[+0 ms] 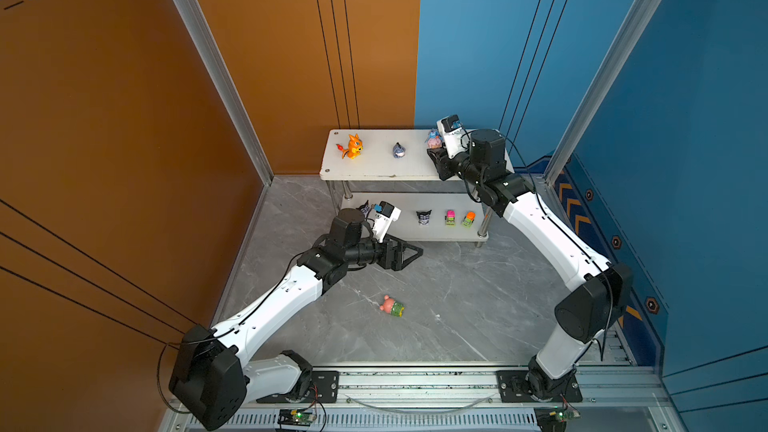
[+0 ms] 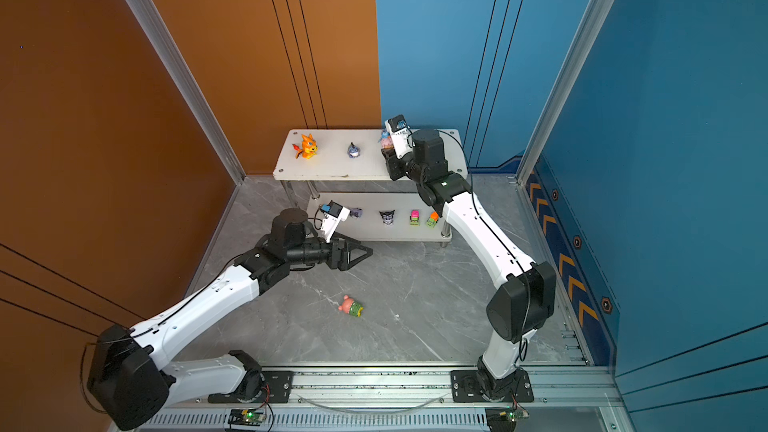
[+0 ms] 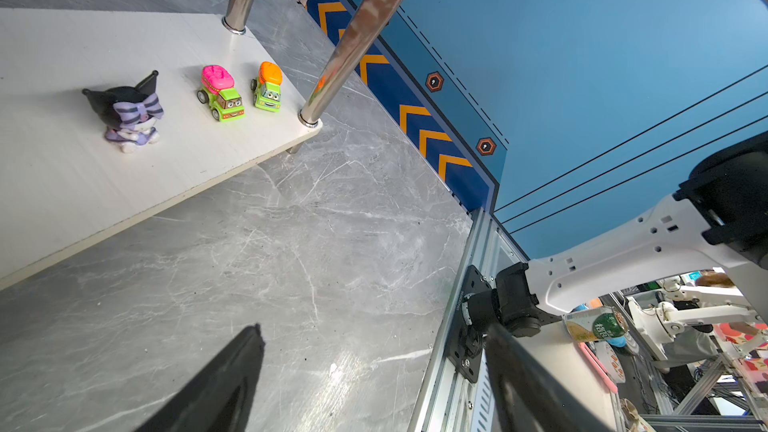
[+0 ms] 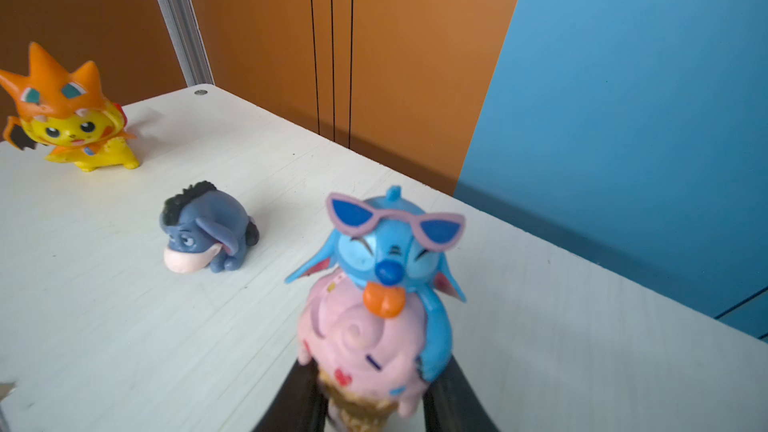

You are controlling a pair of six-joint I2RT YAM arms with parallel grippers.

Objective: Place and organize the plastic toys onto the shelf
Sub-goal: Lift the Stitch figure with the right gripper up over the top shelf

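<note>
Your right gripper (image 4: 374, 407) is clamped tight on the cone of the blue creature (image 4: 388, 280), one finger on either side. It is up at the shelf (image 1: 415, 177), over the right half of the top board (image 1: 382, 166). I can't tell whether the cone's foot is down on the board or just above it, and that's your danger. It's a tall, top-heavy figure on a narrow foot. Let go with it tilted or hanging and I'd expect it to tip toward the back edge, or toward the grey-blue donkey (image 1: 399, 150) near the middle. The orange dragon (image 1: 352, 146) by the left end is well clear. Pull back crooked and a finger could catch the pink scoop and drag it over.

Your left gripper (image 1: 419, 252) hangs wide open and empty over the floor (image 1: 457, 305), just off the front edge of the lower board (image 3: 124, 201). On that board stand an imp (image 1: 423, 217), then the pink car (image 1: 450, 217) and the orange car (image 1: 468, 219) toward the right end. Another imp (image 1: 365, 207) is half hidden behind the wrist camera (image 1: 387, 213). It sits close to that arm, and a careless swing could knock it off.

The pink bear (image 1: 391, 306) lies on its side on the floor, well apart from the shelf and not yet shelved. Rounded and lying down, it may roll or squirt out of a pinch.
</note>
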